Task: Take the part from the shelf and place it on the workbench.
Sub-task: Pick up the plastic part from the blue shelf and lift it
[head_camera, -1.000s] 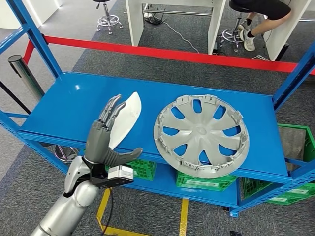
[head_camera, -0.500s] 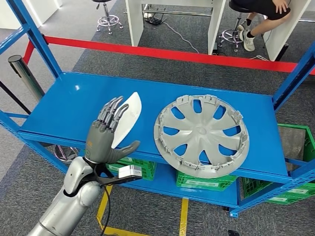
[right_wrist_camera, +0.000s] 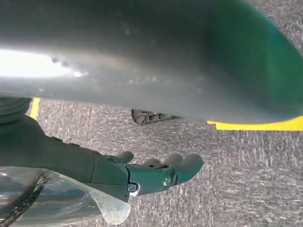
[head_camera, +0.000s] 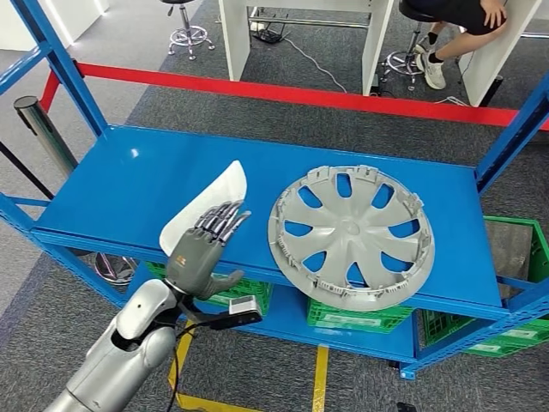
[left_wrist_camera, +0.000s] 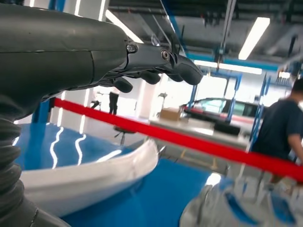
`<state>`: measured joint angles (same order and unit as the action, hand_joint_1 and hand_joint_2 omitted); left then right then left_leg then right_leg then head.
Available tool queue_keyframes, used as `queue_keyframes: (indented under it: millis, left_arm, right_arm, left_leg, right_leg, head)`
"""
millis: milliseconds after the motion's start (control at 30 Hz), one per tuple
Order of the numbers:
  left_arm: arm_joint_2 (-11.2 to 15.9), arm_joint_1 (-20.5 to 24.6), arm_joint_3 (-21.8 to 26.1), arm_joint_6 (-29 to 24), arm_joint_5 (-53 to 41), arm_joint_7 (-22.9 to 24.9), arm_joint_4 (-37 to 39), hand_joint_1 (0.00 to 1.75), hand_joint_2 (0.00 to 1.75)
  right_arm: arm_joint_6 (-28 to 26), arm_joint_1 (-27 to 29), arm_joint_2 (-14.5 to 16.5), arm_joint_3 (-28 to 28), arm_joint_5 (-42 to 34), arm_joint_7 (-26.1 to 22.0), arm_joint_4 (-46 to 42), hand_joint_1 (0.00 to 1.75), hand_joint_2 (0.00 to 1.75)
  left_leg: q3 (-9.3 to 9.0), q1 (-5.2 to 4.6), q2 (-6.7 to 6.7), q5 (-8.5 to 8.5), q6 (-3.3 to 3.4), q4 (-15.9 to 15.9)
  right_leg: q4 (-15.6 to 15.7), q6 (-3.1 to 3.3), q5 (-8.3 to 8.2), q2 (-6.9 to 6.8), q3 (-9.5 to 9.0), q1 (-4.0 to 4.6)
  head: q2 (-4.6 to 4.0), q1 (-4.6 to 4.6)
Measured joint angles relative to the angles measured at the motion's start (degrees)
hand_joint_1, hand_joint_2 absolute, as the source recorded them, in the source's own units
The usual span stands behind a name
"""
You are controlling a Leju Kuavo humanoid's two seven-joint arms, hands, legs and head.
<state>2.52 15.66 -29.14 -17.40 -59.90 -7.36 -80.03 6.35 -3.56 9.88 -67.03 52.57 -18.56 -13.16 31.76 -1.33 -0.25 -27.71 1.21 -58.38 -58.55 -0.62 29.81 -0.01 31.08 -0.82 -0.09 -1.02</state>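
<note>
The left hand (head_camera: pixel 206 249) covers the near edge of the white curved part (head_camera: pixel 208 204), so contact between them cannot be told. In the left wrist view the grey wheel cover (left_wrist_camera: pixel 228 210) is blurred and cut off at the frame edge. A seated person (head_camera: pixel 466 26) is cut off at the frame's top.

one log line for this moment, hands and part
left hand: open, palm down over white part, no grip | right hand: open, hanging above floor | part: on blue shelf | hubcap: untouched

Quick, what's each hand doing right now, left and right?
Left hand: open, fingers spread above the white curved plastic part, holding nothing.
Right hand: open, hanging over grey carpet, holding nothing.
</note>
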Motion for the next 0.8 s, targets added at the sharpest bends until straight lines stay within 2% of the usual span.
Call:
queue_keyframes:
  millis: [267, 800]
  left_arm:
    - [2.0, 2.6, -1.4, 4.5, -1.5, 3.0, 3.1, 0.00, 1.75]
    - [3.2, 9.0, -1.3, 6.6, -4.9, 6.9, 6.6, 0.00, 1.75]
  right_arm:
    - [0.7, 0.0, -0.1, 0.3, 0.1, 0.2, -0.3, 0.00, 0.00]
    - [0.9, -0.1, -0.2, 1.3, 0.1, 0.2, -0.7, 0.00, 0.00]
  left_leg:
    - [0.00, 0.00, 0.00, 0.01, 0.00, 0.0]
    - [0.01, 0.00, 0.00, 0.01, 0.00, 0.0]
  right_leg:
    - [0.0, 0.00, -0.01, 0.00, -0.01, 0.00]
    - [0.0, 0.00, -0.01, 0.00, -0.01, 0.00]
  head:
    - [0.00, 0.00]
    - [0.00, 0.00]
